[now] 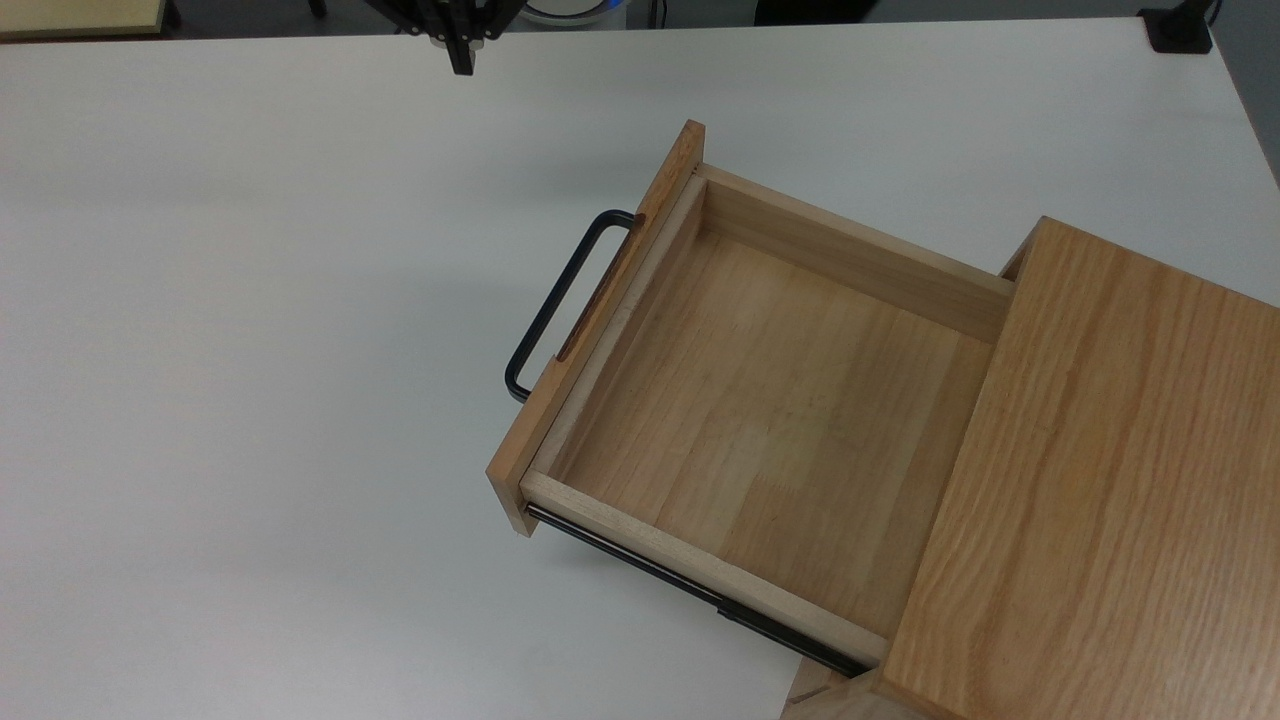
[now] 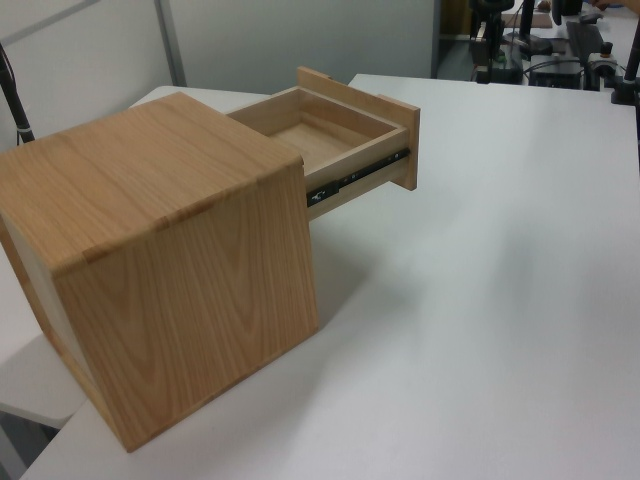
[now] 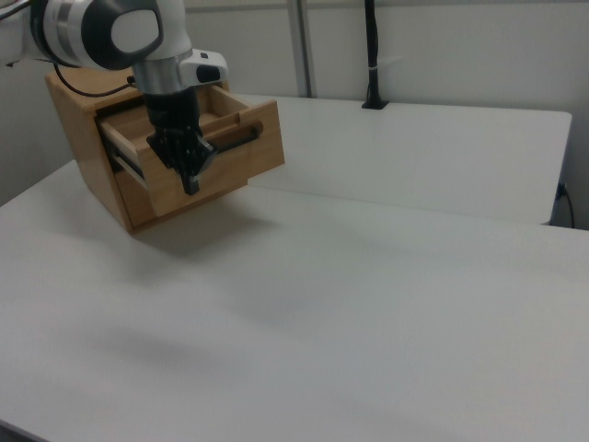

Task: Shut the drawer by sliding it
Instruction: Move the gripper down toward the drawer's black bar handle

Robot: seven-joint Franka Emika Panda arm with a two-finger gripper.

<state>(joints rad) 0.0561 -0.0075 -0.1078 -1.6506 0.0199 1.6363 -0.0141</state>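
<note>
Drawer of light wood [image 1: 770, 400], a box with a flat front panel, a thin black U-shaped metal handle [image 1: 555, 305] and black side rails [image 2: 358, 177], stands pulled well out of the larger oak-grained cabinet body [image 1: 1100, 500], which sits at the white tabletop's [image 1: 250, 350] corner at the top view's lower right. Black two-finger gripper [image 1: 461, 62] hangs over the tabletop's far edge in the top view, well apart from the handle, fingers pressed together on nothing.

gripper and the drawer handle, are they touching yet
Apart. In the top view the gripper sits at the table's far edge, with a wide stretch of bare white table between it and the drawer's black handle.
</note>
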